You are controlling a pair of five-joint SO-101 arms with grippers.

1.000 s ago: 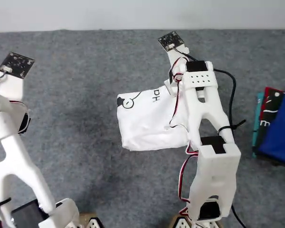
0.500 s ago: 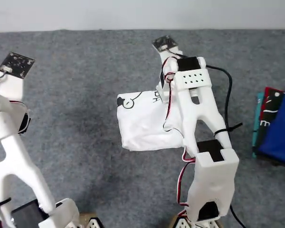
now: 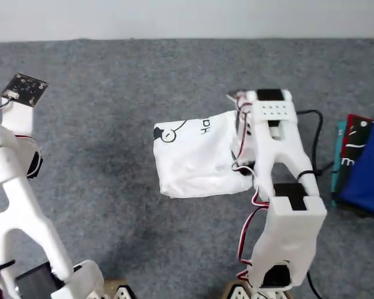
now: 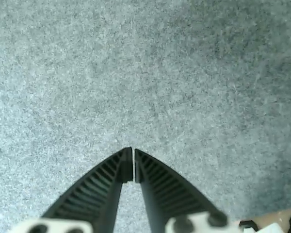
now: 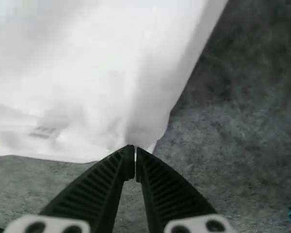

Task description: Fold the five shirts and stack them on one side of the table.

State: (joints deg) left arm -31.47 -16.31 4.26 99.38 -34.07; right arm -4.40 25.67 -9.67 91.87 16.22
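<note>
Over at the middle of the grey counter (image 3: 112, 93) lies a white shirt (image 3: 196, 156), folded into a rough rectangle with black print along its far edge. The right arm (image 3: 280, 156) leans out over the shirt's right-hand side and covers that edge from above. From its wrist, the right claw (image 5: 135, 153) is clenched, and its two black fingers (image 5: 106, 179) meet at the tip right on the shirt's border. The cloth (image 5: 97, 73) narrows down into the tips there, so the claw looks to be pinching a bit of the fabric, with bare grey surface showing just beside it.

Against the right edge of the counter, well apart from the white shirt, sits a pile of folded shirts (image 3: 364, 165). A blue one is on top, and a red-and-dark one and a teal edge peek out from beneath on the side nearer the arm.

Off to the left, the left arm (image 3: 15, 180) stands well away from the white shirt. The left claw (image 4: 134, 155) is pressed closed with nothing between its fingers, above bare counter.
</note>
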